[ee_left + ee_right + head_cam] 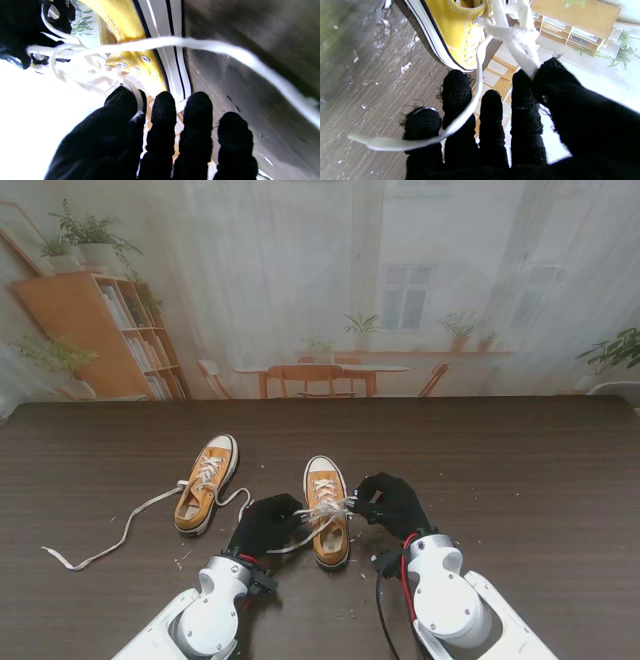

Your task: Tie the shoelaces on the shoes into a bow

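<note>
Two orange canvas sneakers stand on the dark wooden table [540,480]. The right-hand sneaker [327,532] sits between my two black-gloved hands. Its white laces [325,508] are bunched in a loose tangle over the tongue. My left hand [263,525] is at that shoe's left side, thumb and forefinger pinched on a lace strand [137,98]. Another strand [200,45] curves slack across the left wrist view. My right hand [392,502] is at the shoe's right side, pinching a lace [520,56] between thumb and forefinger. A loose lace end [460,120] drapes over its other fingers.
The second sneaker [207,483] stands farther left with its laces untied, one long end [110,545] trailing across the table toward the left. Small white lint specks [185,556] lie near the shoes. A printed backdrop [320,290] rises behind the table's far edge.
</note>
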Available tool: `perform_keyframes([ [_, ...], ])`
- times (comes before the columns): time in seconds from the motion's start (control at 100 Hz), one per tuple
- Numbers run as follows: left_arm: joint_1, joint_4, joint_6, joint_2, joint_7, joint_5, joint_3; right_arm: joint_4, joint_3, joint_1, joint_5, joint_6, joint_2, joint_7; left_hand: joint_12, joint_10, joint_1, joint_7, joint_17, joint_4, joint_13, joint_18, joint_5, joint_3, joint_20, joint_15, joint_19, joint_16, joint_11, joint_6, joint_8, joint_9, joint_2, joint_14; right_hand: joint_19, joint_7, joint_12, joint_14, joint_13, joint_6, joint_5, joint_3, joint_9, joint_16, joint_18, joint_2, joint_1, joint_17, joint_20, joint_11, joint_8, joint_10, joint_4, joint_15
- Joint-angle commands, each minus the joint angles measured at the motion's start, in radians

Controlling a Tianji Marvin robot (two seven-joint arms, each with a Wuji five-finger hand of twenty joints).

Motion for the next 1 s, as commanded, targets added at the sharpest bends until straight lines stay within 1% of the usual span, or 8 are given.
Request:
perform_keyframes([
  [0.0,0.004,-0.013,-0.003,0.003,-0.007,0.003,-0.006,0.000,0.000,-0.005,0.001,0.002,0.001,0.009,0.016,-0.007,0.037,0.004,-0.014,0.017,-0.031,0.015,0.003,-0.026,-0.004,0.008,-0.005,0.029,-0.003,-0.061,0.038,0.002,0.024,0.000,0.014,0.046,-0.008,0.006,0.027,-0.088,0.018,0.050,0.013,-0.008,0.012,-0.008,0.030,0.008,-0.004,-0.003,0.006,0.000,-0.008,0.001],
  [0.2,0.005,-0.015,-0.021,-0.002,-0.015,-0.037,-0.011,0.000,-0.001,-0.008,0.004,0.004,0.001,0.010,0.037,-0.010,0.025,0.010,-0.034,0.023,-0.046,0.010,-0.008,0.008,-0.008,-0.006,-0.019,0.033,-0.015,-0.069,0.070,-0.007,0.003,0.002,0.014,0.045,-0.008,0.006,0.026,-0.090,0.017,0.050,0.013,-0.008,0.012,-0.008,0.028,0.007,-0.003,-0.004,0.006,-0.001,-0.009,0.001],
  [0.34,0.003,-0.018,-0.039,-0.003,-0.071,-0.130,-0.008,0.000,-0.001,-0.010,0.007,0.003,0.001,0.011,0.047,-0.018,-0.024,0.014,-0.053,0.024,-0.053,0.004,0.004,0.109,-0.012,-0.017,-0.032,0.039,-0.046,-0.105,-0.014,0.010,-0.064,-0.002,0.014,0.044,-0.007,0.006,0.026,-0.090,0.017,0.050,0.013,-0.008,0.012,-0.007,0.029,0.008,-0.003,-0.004,0.007,0.000,-0.008,0.001],
  [0.45,0.004,-0.036,-0.036,0.007,-0.164,-0.226,-0.006,-0.001,0.000,-0.012,0.009,0.002,0.002,0.012,0.044,-0.011,0.030,0.028,-0.061,0.009,-0.064,-0.001,-0.003,0.012,-0.015,-0.026,-0.038,0.045,-0.066,-0.115,-0.111,0.011,-0.019,-0.009,0.014,0.044,-0.007,0.007,0.026,-0.088,0.016,0.050,0.014,-0.008,0.012,-0.006,0.029,0.007,-0.003,-0.004,0.007,0.001,-0.009,0.001],
  [0.76,0.010,-0.075,0.007,0.022,-0.338,-0.468,-0.015,-0.004,0.007,-0.019,0.013,-0.002,0.004,0.018,0.053,-0.033,0.121,-0.004,-0.083,0.015,-0.092,-0.012,-0.003,-0.167,0.003,-0.036,-0.042,0.065,-0.071,-0.134,-0.116,-0.002,0.060,-0.011,0.015,0.044,-0.007,0.007,0.026,-0.090,0.016,0.050,0.013,-0.007,0.012,-0.005,0.029,0.007,-0.002,-0.005,0.008,0.001,-0.008,0.001],
  [0.79,0.012,-0.079,0.012,0.023,-0.353,-0.486,-0.019,-0.005,0.008,-0.019,0.015,-0.001,0.004,0.019,0.052,-0.012,0.124,-0.005,-0.084,0.015,-0.093,-0.013,-0.002,-0.168,0.004,-0.036,-0.042,0.065,-0.073,-0.132,-0.116,-0.005,0.064,-0.012,0.015,0.044,-0.007,0.008,0.026,-0.089,0.015,0.050,0.013,-0.007,0.012,-0.005,0.030,0.007,-0.002,-0.006,0.008,0.002,-0.008,0.001],
  [0.92,0.026,-0.101,0.046,0.031,-0.417,-0.567,-0.043,-0.007,0.009,-0.018,0.019,0.004,0.004,0.025,0.089,-0.024,0.196,0.000,-0.112,0.025,-0.131,-0.040,-0.065,-0.263,0.029,-0.050,-0.052,0.077,-0.082,-0.124,-0.001,-0.049,0.132,-0.024,0.015,0.044,-0.007,0.008,0.023,-0.084,0.014,0.048,0.011,-0.007,0.012,-0.002,0.031,0.007,-0.002,-0.006,0.009,0.002,-0.009,0.000],
  [0.99,0.034,-0.111,0.067,0.036,-0.465,-0.623,-0.058,-0.006,0.006,-0.015,0.021,0.007,0.005,0.030,0.123,-0.004,0.282,0.037,-0.162,0.038,-0.183,-0.058,-0.143,-0.358,0.055,-0.071,-0.074,0.094,-0.101,-0.074,0.064,-0.106,0.203,-0.026,0.014,0.044,-0.007,0.007,0.022,-0.082,0.012,0.047,0.009,-0.007,0.012,0.001,0.031,0.007,-0.002,-0.007,0.010,0.001,-0.008,0.000],
])
